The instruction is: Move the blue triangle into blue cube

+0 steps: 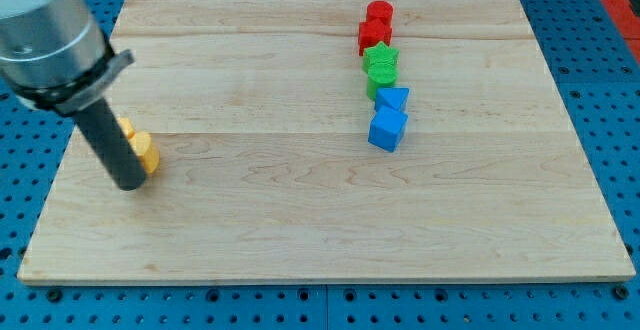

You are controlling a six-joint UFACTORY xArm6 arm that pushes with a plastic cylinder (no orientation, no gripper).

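The blue triangle lies right of the board's middle, touching the blue cube just below it. My tip is far away at the view's left, against the yellow blocks, which the rod partly hides. The rod is a dark cylinder coming down from the top left corner.
Above the blue triangle runs a column of blocks: a green cylinder, a green star, a red block and a red cylinder. The wooden board lies on a blue perforated table.
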